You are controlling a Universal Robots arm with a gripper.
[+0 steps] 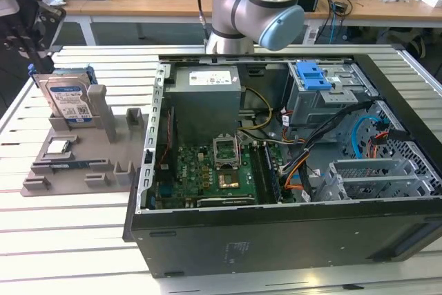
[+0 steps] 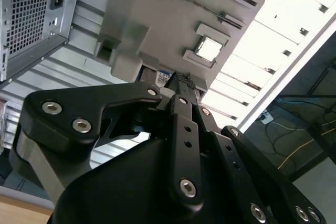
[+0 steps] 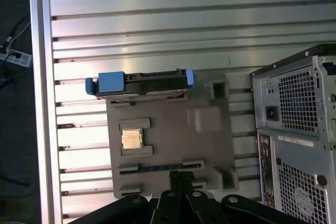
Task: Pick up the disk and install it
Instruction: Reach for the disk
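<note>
The disk stands on edge in a grey holder on the table, beside the open computer case. The gripper, pinched together and empty, hovers over the holder, near the disk.

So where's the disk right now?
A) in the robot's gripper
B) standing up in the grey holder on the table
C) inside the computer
B: the disk stands on edge in the grey holder on the table, outside the computer case.
</note>
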